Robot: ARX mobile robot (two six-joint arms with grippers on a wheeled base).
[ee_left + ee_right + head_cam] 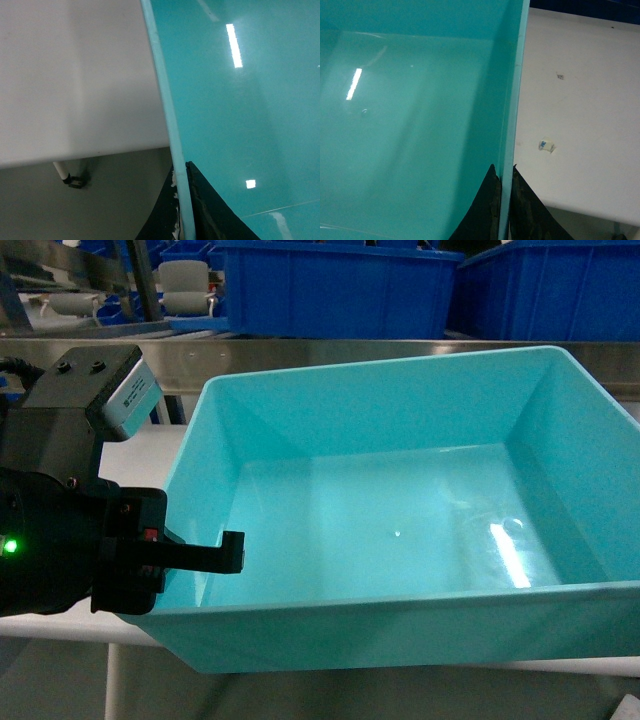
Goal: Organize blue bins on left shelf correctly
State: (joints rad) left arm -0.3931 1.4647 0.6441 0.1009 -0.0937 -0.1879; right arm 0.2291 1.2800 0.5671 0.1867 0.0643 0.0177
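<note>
We are holding a turquoise bin [400, 510] with both arms, over the near edge of a white table [140, 465]. The bin is lying slightly tilted in the head view, its open top facing up and its inside bare and shiny with light reflections.

Our left gripper [182, 200] is gripping the bin's left wall: in the left wrist view the thin rim is running straight between the two dark jaws, which are clenched on it, one inside the bin and one outside. In the head view the same gripper [205, 560] is showing one black finger [215, 555] reaching over the rim into the bin.

Our right gripper [503, 200] is doing the same on the right wall, with the jaws closed on the rim from both sides. It is outside the head view.

Beside that wall, a small scrap [546, 145] is lying on the table. Beyond the bin, a steel shelf rail [300, 355] is running across, with dark blue crates [340, 290] behind it.
</note>
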